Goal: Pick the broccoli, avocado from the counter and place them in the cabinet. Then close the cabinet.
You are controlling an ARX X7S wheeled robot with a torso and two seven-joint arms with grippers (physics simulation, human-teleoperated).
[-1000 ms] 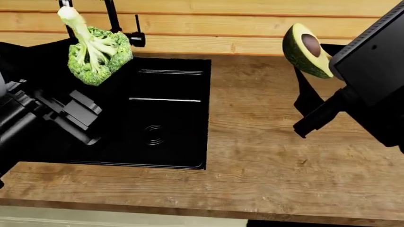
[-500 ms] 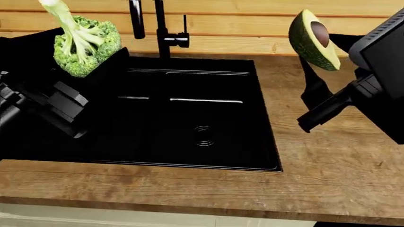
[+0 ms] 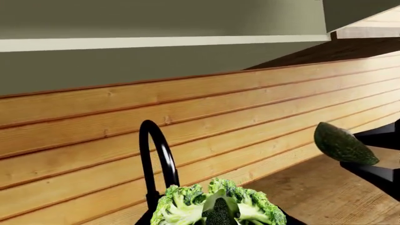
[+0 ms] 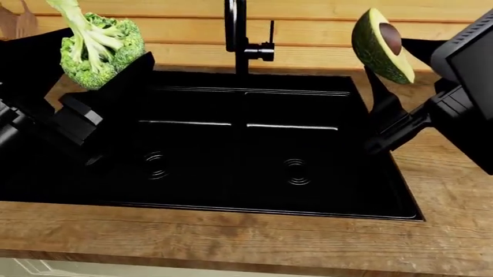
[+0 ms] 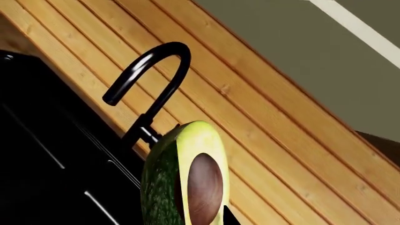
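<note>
My left gripper is shut on the broccoli, held high above the left end of the black sink, stalk pointing up. The broccoli's crown fills the foot of the left wrist view. My right gripper is shut on the halved avocado, held up at the sink's right, pit facing right. The avocado shows close in the right wrist view and from the skin side in the left wrist view. The wood counter lies below. The cabinet's pale underside shows above the plank wall.
A black double-basin sink takes up most of the counter below both arms. A black arched faucet stands at its back between the two grippers. A pale wood-plank wall runs behind it.
The view has shifted left: the sink and faucet slid to the right and both basins now show. Both grippers still hold the broccoli and the avocado up at about the same height.
</note>
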